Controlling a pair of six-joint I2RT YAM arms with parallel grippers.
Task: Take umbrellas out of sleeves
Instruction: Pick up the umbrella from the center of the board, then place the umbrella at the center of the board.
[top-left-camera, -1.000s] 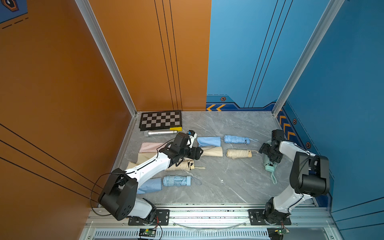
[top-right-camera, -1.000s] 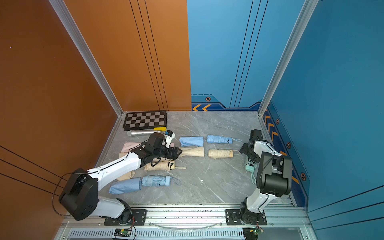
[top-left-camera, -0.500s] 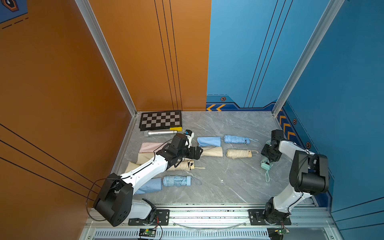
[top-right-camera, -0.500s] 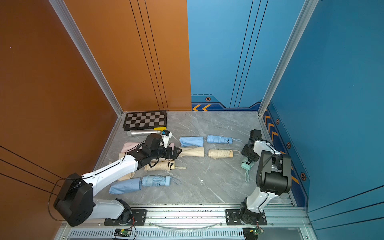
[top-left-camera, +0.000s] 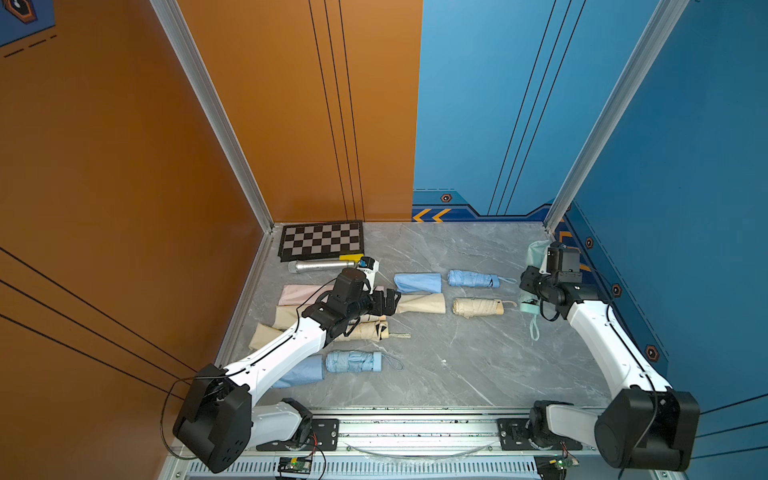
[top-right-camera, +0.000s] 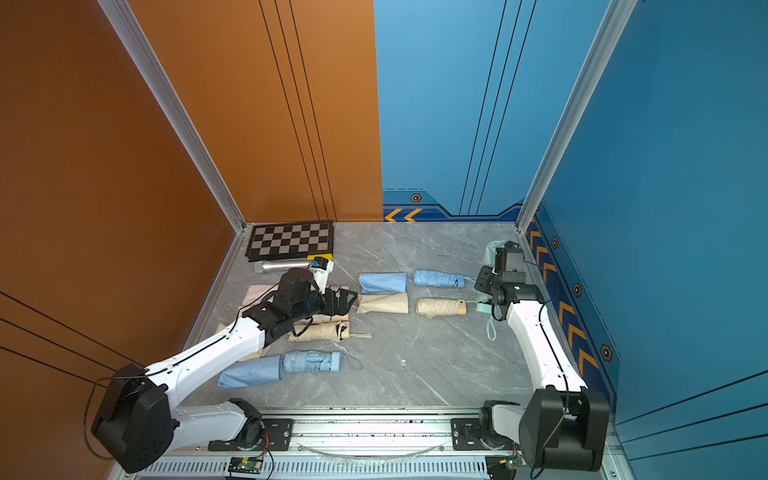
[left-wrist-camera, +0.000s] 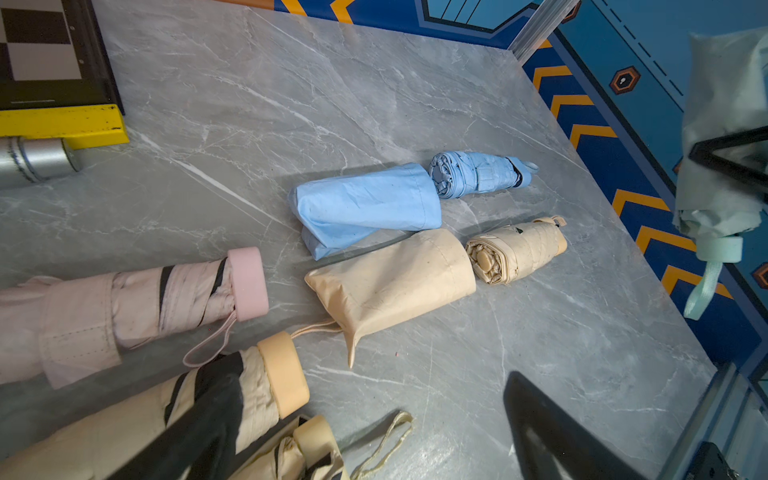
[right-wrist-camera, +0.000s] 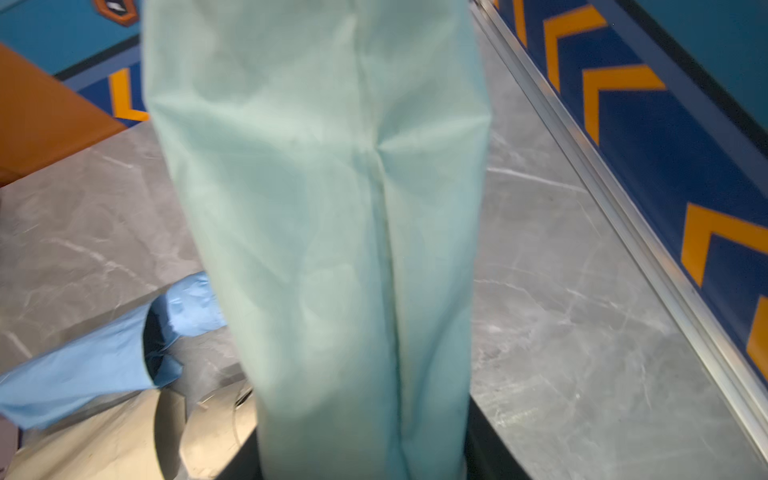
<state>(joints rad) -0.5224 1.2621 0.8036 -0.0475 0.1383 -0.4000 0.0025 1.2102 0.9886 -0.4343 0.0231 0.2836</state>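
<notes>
One risk: right gripper (top-left-camera: 531, 286), clamped on mint sleeve (right-wrist-camera: 324, 208), may pinch mint umbrella (top-left-camera: 529, 308) inside too, so it won't slide out. Left gripper (top-left-camera: 388, 300): jaws apart, empty.

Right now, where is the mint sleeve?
In both top views the mint sleeve is at the table's right edge, held by the right gripper, beside the cream umbrella.
</notes>
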